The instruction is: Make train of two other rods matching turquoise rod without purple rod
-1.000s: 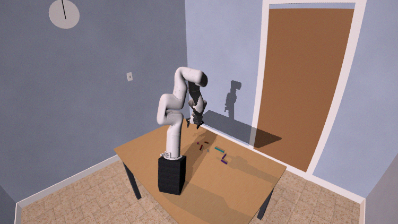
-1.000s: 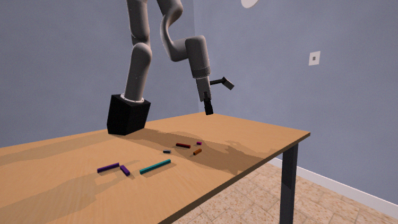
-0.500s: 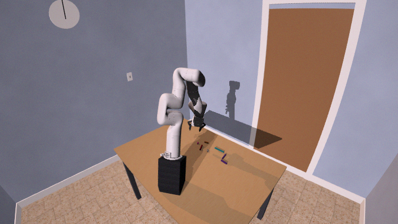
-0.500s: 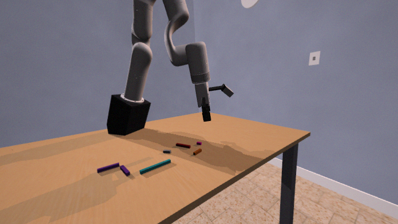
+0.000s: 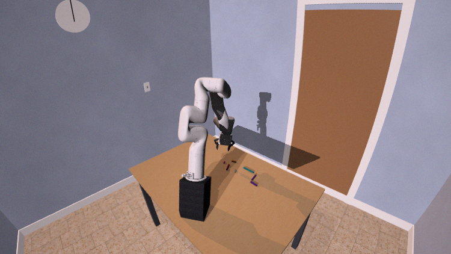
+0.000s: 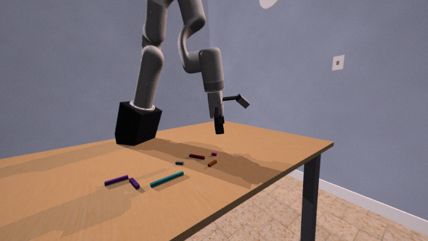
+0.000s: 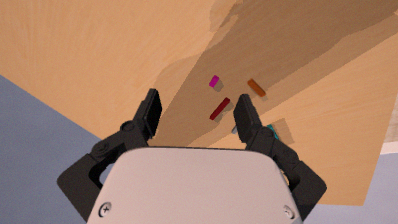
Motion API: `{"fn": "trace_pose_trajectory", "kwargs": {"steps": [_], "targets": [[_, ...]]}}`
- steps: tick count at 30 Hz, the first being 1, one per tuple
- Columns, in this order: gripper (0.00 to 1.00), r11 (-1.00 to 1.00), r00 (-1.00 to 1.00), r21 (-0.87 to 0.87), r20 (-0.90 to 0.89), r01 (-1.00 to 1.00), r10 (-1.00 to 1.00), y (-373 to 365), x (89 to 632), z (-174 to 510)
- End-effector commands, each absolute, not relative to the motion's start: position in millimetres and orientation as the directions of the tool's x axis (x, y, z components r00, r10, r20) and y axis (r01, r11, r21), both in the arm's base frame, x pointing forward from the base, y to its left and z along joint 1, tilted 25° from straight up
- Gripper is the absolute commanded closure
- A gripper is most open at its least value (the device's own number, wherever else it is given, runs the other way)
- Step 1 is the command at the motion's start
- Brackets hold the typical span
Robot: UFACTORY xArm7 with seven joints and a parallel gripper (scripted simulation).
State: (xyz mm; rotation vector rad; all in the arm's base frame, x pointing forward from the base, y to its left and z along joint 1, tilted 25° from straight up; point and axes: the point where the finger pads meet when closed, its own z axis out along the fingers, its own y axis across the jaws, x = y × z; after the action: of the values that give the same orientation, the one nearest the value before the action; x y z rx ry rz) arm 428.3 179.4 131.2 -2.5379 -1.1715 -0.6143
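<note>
Fingers of the gripper (image 5: 222,148) (image 6: 219,133) (image 7: 199,95) hang wide open, probably to straddle the red rod (image 5: 227,167) (image 6: 197,156) (image 7: 220,109) or grey rod (image 5: 235,170) (image 6: 179,163) (image 7: 234,129).

Fingers (image 5: 229,147) (image 6: 219,128) lower than before, closer to the table (image 5: 267,205) (image 6: 75,209) (image 7: 50,40), turned slightly
</note>
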Motion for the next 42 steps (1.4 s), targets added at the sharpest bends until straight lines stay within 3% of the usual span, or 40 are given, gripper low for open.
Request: {"fn": "trace_pose_trajectory", "kwargs": {"steps": [1, 22, 42], "targets": [[0.00, -0.661, 0.599, -0.049, 0.476, 0.749, 0.644, 173, 439, 120], [0.00, -0.661, 0.599, -0.049, 0.476, 0.749, 0.644, 173, 439, 120], [0.00, -0.736, 0.649, 0.055, 0.431, 0.675, 0.627, 142, 461, 96]]}}
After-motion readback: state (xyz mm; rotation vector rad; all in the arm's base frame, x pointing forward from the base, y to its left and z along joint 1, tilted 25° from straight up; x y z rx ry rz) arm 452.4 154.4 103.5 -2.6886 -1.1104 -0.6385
